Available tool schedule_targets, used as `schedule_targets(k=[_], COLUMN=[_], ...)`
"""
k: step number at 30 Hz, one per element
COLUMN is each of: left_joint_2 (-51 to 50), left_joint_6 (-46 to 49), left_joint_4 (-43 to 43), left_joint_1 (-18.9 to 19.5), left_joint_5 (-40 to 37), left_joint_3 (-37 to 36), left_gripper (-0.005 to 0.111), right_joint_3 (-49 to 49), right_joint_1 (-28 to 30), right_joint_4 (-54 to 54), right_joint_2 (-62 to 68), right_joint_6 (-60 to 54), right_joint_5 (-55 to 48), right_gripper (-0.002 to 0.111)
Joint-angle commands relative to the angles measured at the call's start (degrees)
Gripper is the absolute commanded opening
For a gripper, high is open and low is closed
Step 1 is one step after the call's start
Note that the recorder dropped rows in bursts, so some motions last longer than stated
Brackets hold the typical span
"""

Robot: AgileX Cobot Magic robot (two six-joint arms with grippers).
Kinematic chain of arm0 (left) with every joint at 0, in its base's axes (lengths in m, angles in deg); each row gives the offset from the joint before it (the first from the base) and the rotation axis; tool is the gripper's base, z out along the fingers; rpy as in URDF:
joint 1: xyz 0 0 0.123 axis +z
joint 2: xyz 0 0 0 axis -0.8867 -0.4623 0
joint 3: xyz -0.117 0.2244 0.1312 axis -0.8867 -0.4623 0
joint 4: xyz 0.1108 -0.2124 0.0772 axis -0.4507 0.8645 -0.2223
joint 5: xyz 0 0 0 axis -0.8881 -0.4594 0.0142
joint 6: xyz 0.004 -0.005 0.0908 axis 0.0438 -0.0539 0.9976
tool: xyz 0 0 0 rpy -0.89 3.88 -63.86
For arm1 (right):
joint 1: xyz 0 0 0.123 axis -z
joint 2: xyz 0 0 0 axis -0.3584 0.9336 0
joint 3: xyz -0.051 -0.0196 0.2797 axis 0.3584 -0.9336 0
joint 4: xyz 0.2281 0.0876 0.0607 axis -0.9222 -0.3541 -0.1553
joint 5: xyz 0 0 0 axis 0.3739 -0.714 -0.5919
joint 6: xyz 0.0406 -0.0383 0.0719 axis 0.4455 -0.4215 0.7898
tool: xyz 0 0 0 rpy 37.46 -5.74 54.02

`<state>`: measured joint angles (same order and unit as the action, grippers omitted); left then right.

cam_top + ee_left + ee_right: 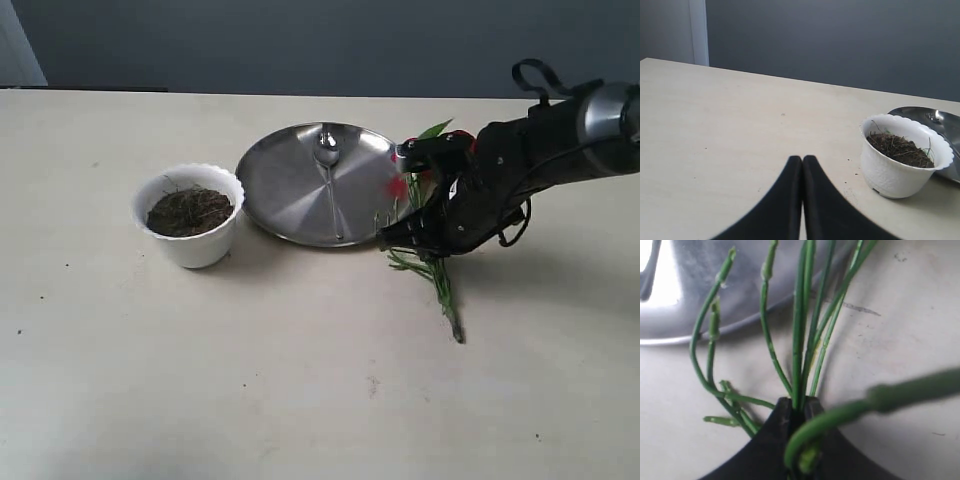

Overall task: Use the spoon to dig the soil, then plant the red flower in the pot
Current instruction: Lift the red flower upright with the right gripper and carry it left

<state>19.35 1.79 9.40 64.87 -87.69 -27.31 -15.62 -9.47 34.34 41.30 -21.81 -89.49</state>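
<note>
The white scalloped pot [190,215] stands at left, holding dark soil [189,210]; the left wrist view shows the pot [904,157] and soil [900,149] too. The silver spoon [330,170] lies on the steel plate [285,185]. Right of the plate lies the red flower [398,186], its green stems [440,285] trailing toward the front. My right gripper [400,240] is shut on the flower's stems [802,340], low over the table. My left gripper [802,162] is shut on nothing and hovers left of the pot, out of the exterior view.
The steel plate's rim [700,332] lies just beyond the stems in the right wrist view. A dark wall runs along the far table edge. Small soil specks [856,174] dot the table beside the pot.
</note>
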Motion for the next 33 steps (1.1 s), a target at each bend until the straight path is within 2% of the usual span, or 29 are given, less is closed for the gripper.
schedule_targets(k=[1, 20, 27, 33], left_joint_2=[0.3, 0.3, 0.3, 0.3], left_joint_6=[-0.1, -0.1, -0.1, -0.1], left_joint_4=[-0.1, -0.1, -0.1, -0.1], left_joint_1=[-0.4, -0.4, -0.4, -0.4], left_joint_5=[0.7, 0.7, 0.7, 0.7], left_joint_3=[-0.2, -0.2, -0.2, -0.2], left_gripper=[0.000, 0.000, 0.000, 0.000], right_joint_3=[-0.2, -0.2, -0.2, -0.2], right_joint_1=[0.0, 0.0, 0.0, 0.0], right_joint_4=[0.6, 0.6, 1.3, 1.3], right_joint_2=[-0.8, -19.6, -16.6, -9.6], right_joint_6=[-0.7, -0.7, -0.7, -0.8], right_joint_5=[-4.5, -6.6, -14.9, -14.1], right_gripper=[-0.001, -0.001, -0.001, -0.001])
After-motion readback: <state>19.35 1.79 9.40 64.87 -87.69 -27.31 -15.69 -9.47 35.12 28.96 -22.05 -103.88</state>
